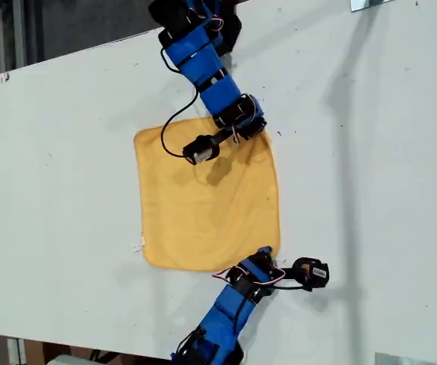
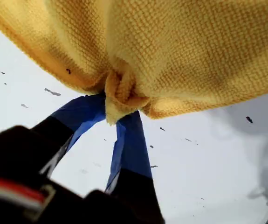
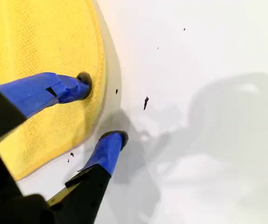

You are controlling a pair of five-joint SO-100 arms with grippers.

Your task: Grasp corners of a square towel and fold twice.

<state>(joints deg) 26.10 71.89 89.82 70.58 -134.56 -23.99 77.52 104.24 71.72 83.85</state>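
The yellow-orange towel (image 1: 203,205) lies spread flat on the white table (image 1: 66,167). At its lower right corner in the exterior view, my first gripper (image 1: 266,255) is shut on the towel. In the first wrist view that corner (image 2: 120,93) is bunched between the blue fingers (image 2: 134,140) of my first gripper (image 2: 120,105), and the towel (image 2: 180,46) drapes above. My second gripper (image 1: 254,131) is at the upper right corner. It (image 3: 101,111) stands open, one fingertip (image 3: 84,84) on the towel (image 3: 36,42), the other on bare table.
A small white tag (image 1: 138,245) sticks out at the towel's lower left in the exterior view. A black cable (image 1: 169,129) from the upper arm loops over the towel. Metal pieces sit at the upper right (image 1: 370,4) and lower right (image 1: 408,359) edges.
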